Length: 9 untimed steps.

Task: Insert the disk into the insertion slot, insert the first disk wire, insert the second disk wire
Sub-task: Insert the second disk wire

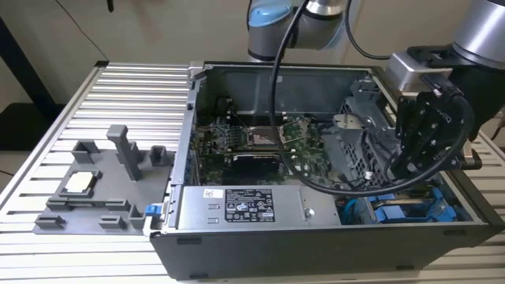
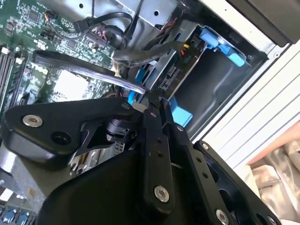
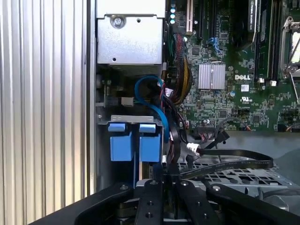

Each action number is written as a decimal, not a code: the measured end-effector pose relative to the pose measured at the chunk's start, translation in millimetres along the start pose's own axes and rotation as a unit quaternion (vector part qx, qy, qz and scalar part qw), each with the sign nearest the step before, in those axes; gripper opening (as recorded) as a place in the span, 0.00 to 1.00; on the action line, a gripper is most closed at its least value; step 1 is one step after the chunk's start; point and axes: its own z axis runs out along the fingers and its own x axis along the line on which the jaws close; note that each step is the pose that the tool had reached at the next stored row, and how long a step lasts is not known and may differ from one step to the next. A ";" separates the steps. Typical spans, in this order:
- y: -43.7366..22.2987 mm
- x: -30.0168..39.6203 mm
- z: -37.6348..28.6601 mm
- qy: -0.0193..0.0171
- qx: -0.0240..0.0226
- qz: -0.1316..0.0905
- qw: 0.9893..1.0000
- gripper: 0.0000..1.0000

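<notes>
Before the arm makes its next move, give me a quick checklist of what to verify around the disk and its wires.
1. Disk in the insertion slot: ok; its blue carrier sits inside the cage.
2. Gripper near the disk: ok, close to the carrier.
3. Anything plugged into the disk: cannot tell; its connector end is hidden.
4. Black cables clear of the gripper: not ok; they cross right beside it.
5. Computer case open: ok.
</notes>
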 end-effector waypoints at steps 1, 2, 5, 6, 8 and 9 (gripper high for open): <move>-2.9 0.1 -0.1 0.000 -0.005 0.000 1.000 0.16; -5.4 0.2 -0.1 0.000 -0.009 0.000 1.000 0.16; -9.7 2.0 0.0 -0.004 -0.014 -0.001 1.000 0.16; -10.5 3.2 0.1 -0.006 -0.015 -0.001 1.000 0.16; -11.5 5.9 0.3 -0.009 -0.016 -0.001 1.000 0.16; -11.8 7.4 0.4 -0.010 -0.016 -0.001 1.000 0.16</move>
